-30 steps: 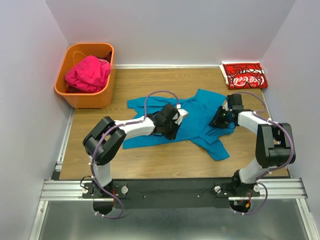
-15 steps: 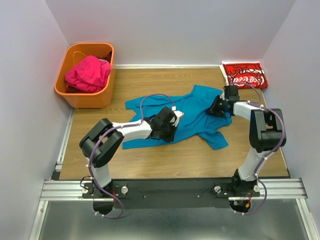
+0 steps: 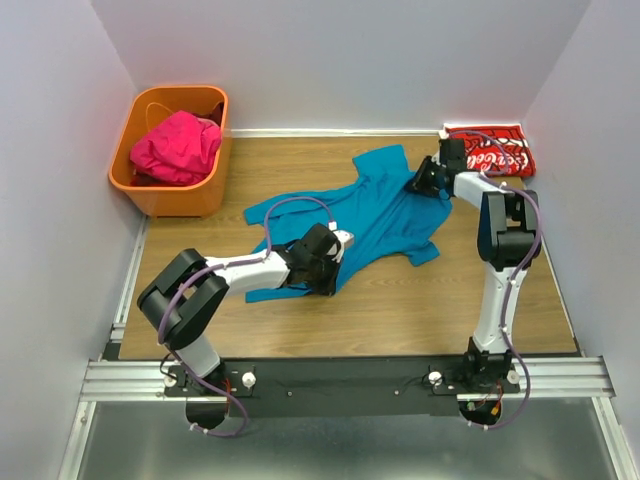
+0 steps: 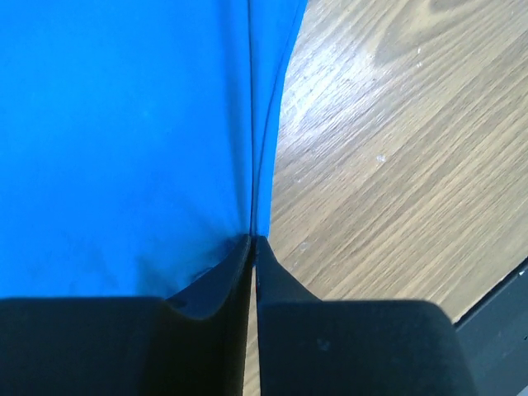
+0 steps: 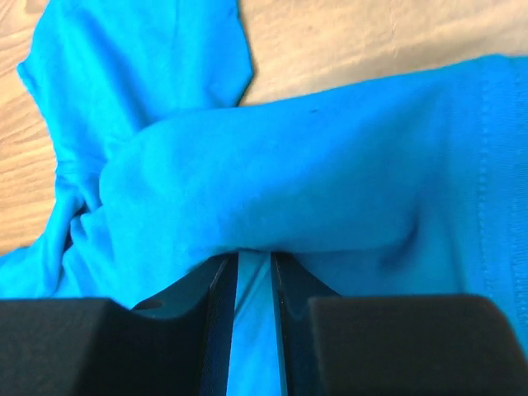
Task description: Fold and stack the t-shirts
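The teal-blue t-shirt (image 3: 375,205) lies stretched diagonally across the middle of the wooden table (image 3: 467,303). My left gripper (image 3: 325,262) is shut on its near hem, and the left wrist view shows the jaws pinched together (image 4: 253,241) on the cloth's edge (image 4: 124,148). My right gripper (image 3: 418,183) is partly open around a bunched fold at the shirt's far right end, with teal cloth (image 5: 330,165) between its jaws (image 5: 254,257). The red Coca-Cola t-shirt (image 3: 492,150) lies folded at the back right corner. The magenta-pink t-shirt (image 3: 178,145) sits crumpled in the basket.
An orange plastic basket (image 3: 175,198) stands at the back left of the table. White walls close in the back and both sides. The right arm's elbow (image 3: 505,225) rises close to the folded red shirt.
My right gripper has moved toward the back wall, dragging the teal shirt's right end with it. My left gripper has shifted left and nearer while holding the hem. The shirt is now pulled taut.
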Available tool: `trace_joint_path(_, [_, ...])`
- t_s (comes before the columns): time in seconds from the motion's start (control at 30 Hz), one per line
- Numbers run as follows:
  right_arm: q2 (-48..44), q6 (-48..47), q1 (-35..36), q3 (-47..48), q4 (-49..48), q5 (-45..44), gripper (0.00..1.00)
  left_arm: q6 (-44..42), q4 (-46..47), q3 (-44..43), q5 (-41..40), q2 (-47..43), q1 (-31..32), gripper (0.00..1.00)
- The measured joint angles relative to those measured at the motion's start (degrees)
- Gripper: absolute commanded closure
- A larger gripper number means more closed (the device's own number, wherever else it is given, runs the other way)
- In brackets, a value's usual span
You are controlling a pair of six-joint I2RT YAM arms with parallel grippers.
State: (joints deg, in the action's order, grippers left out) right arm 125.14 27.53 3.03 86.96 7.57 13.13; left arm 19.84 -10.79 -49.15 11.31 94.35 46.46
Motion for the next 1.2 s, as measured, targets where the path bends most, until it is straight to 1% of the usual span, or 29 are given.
trace_joint_path(0.07, [1.1,-1.1,0.0,2.5,1.5,-0.6,0.70,0.2,-0.3,0.2,0.0,-0.3,-0.1,0.88])
trace_joint_path(0.2, [3.0,-5.2,-0.8,8.0,3.6,-5.3,0.69,0.6,-3.0,0.5,0.3,-1.3,-0.4,0.88])
trace_joint_path(0.27, [2.9,-7.1,-1.6,9.7,4.7,-6.3,0.66,0.6,-5.3,0.5,0.3,-2.0,-0.6,0.80])
trace_joint_path(0.3, [2.7,-7.7,-1.7,9.8,4.6,-6.4,0.65,0.6,-6.2,0.5,0.3,-2.3,-0.6,0.76])
trace_joint_path(0.33, [2.0,-8.1,-2.1,9.7,5.1,-6.4,0.64,0.6,-7.8,0.1,-0.1,-2.6,-0.7,0.69])
trace_joint_path(0.37, [1.1,-8.3,-2.3,9.0,5.5,-6.4,0.61,0.5,-9.3,-0.5,-0.6,-2.7,-0.7,0.66])
trace_joint_path(0.4, [-0.6,-8.4,-2.5,7.1,5.4,-6.3,0.59,0.4,-10.8,-1.4,-1.2,-2.8,-0.7,0.62])
trace_joint_path(0.43, [-2.9,-8.2,-2.5,4.5,5.8,-6.1,0.53,0.3,-12.2,-2.8,-1.7,-2.8,-0.7,0.58])
trace_joint_path(0.5, [-7.3,-7.7,-2.5,-0.3,5.9,-5.5,0.50,0.0,-13.3,-6.3,-2.7,-3.0,-1.0,0.55])
trace_joint_path(0.6, [-16.2,-6.3,-2.4,-9.4,6.8,-3.5,0.42,-0.1,-12.5,-12.3,-4.1,-3.1,-1.7,0.46])
trace_joint_path(0.67, [-22.6,-5.1,-2.3,-16.3,6.6,-2.1,0.41,0.0,-11.3,-15.2,-4.8,-3.0,-2.6,0.43])
trace_joint_path(0.7, [-24.2,-4.8,-2.3,-18.1,6.6,-1.7,0.41,-0.1,-10.5,-16.5,-5.0,-2.8,-3.2,0.43])
trace_joint_path(0.77, [-30.3,-4.0,-2.3,-25.0,7.1,-0.3,0.40,0.0,-9.0,-17.6,-5.2,-2.1,-4.5,0.43])
trace_joint_path(0.87, [-34.6,-3.6,-2.3,-30.5,7.8,2.3,0.39,0.0,-6.3,-19.3,-5.3,2.0,-7.4,0.43])
trace_joint_path(0.93, [-36.4,-3.6,-2.2,-33.1,8.0,4.2,0.36,0.0,-5.4,-20.7,-5.3,5.8,-8.7,0.43])
trace_joint_path(1.0, [-37.2,-3.5,-1.8,-34.7,8.0,4.9,0.31,-0.1,-4.8,-23.2,-5.4,10.9,-10.3,0.43])
trace_joint_path(1.13, [-38.6,-3.5,-0.8,-37.9,8.4,5.4,0.30,-0.6,-4.8,-27.9,-5.6,17.8,-11.0,0.44])
trace_joint_path(1.2, [-38.8,-3.3,-0.3,-38.7,8.6,5.4,0.30,-0.9,-4.9,-29.2,-5.6,19.2,-11.0,0.44])
